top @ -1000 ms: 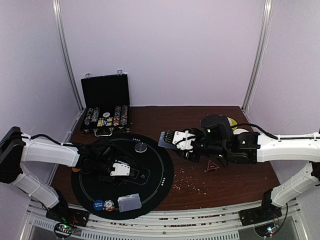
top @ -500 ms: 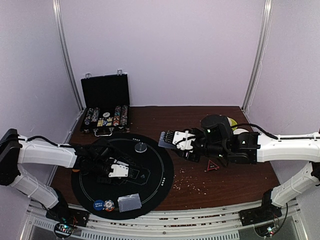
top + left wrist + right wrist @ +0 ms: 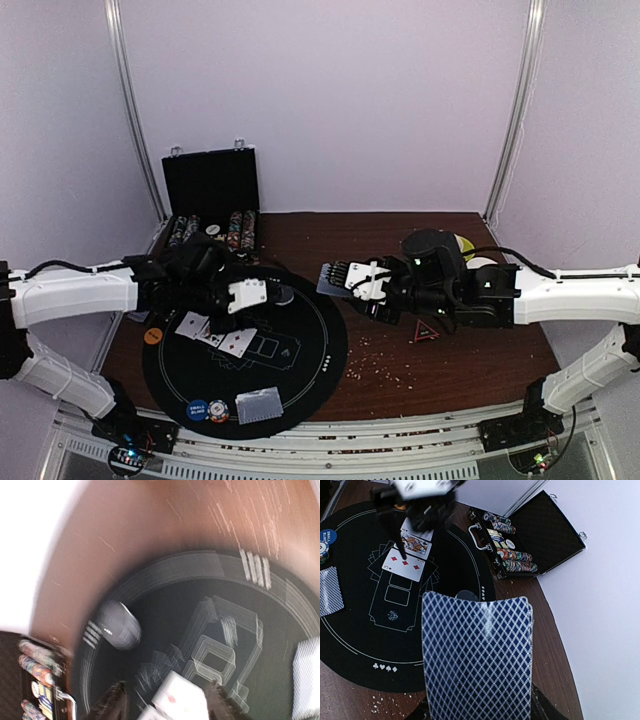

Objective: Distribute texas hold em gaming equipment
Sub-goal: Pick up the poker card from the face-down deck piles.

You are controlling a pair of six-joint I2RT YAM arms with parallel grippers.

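1. Brown table (image 3: 470, 372): fills the lower half of the top view. Crumbs (image 3: 385, 367) lie scattered lower ctr, w/ a small red triangle (image 3: 425, 333) just upper right of them.
2. Round black mat (image 3: 305, 378): lower left of the top view, w/ white card-slot outlines printed on it.
3. Black case (image 3: 210, 182): upper left, lid upright, chip rows inside. It sits just behind the mat's far rim.
4. R gripper (image 3: 342, 279): ctr of the top view, clamped on the deck of cards (image 3: 477, 655). The deck's blue-diamond backs fill the lower ctr of the R wrist view. It is held off the table by the mat's upper-right rim.
5. L gripper (image 3: 267, 294): left of ctr, over the mat's upper part. Fingers (image 3: 116, 704) are spread apart w/ nothing seen gripped. The L wrist view is blurred.
6. Face-down cards (image 3: 260, 404): a small stack on the mat's bottom edge.
7. Face-up cards (image 3: 404, 560): a 3 of diamonds & a court card, touching, on the mat's left part below the L gripper.
8. Discs:
   - Clear grey disc (image 3: 119, 626): on the mat just beside the L gripper.
   - Orange disc (image 3: 152, 336): at the mat's left rim.
   - Blue disc (image 3: 197, 409) & red-white disc (image 3: 218, 410): side by side, just left of the face-down cards.
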